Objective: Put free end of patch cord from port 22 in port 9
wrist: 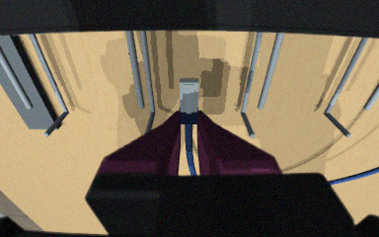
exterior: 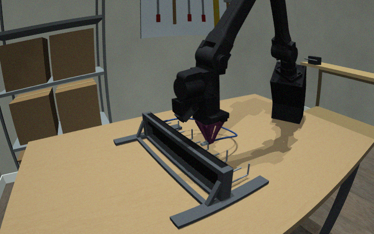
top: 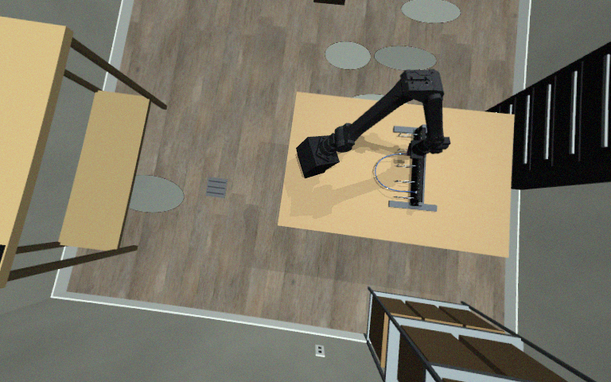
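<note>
My gripper (exterior: pixel 210 143) (wrist: pixel 189 118) points down and is shut on the dark rear of the cord's plug. The light grey plug (exterior: pixel 204 143) (wrist: pixel 189 96) sticks out of the fingertips toward the rack, level as far as I can see. The wrist view shows table between its front end and the dark band at the top. The blue cord (top: pixel 375 172) (exterior: pixel 236 135) trails back from the plug and loops to the other end of the panel. The rack (top: pixel 412 206) (exterior: pixel 190 216) stands upright on the table. Port 9, the number plates and the latch cannot be made out.
Bent wire cable guides (top: pixel 405 181) (exterior: pixel 226 155) (wrist: pixel 248 84) stick out from the panel's front, with some on both sides of the plug. The rack stands well inside the edges of the table (top: pixel 468 180) (exterior: pixel 82 179). The arm's base (top: pixel 317 155) (exterior: pixel 288 100) stands across the table from the panel's front.
</note>
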{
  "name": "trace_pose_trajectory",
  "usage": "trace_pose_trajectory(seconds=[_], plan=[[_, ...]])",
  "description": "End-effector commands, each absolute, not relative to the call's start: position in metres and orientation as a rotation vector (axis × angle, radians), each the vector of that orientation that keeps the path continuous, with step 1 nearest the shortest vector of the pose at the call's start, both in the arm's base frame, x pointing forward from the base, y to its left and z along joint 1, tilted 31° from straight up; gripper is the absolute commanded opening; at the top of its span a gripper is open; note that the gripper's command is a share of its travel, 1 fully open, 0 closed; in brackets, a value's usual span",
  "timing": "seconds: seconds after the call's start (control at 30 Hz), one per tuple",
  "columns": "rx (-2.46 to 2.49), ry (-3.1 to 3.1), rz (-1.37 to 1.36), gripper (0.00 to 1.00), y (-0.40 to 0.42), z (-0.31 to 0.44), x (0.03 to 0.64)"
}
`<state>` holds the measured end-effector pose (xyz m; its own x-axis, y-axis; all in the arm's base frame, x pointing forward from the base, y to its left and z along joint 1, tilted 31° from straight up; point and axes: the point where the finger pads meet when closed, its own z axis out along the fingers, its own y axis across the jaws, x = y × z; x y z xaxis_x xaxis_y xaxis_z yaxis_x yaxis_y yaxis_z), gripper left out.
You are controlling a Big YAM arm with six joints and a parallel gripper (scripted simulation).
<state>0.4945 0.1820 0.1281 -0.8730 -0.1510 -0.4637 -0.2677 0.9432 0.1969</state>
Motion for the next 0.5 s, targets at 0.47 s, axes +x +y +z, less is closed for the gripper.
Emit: trace_pose_trajectory(seconds=[0.47], plan=[[-0.294, 2.581, 0.365, 0.0, 0.1914, 0.1533, 0.5159]])
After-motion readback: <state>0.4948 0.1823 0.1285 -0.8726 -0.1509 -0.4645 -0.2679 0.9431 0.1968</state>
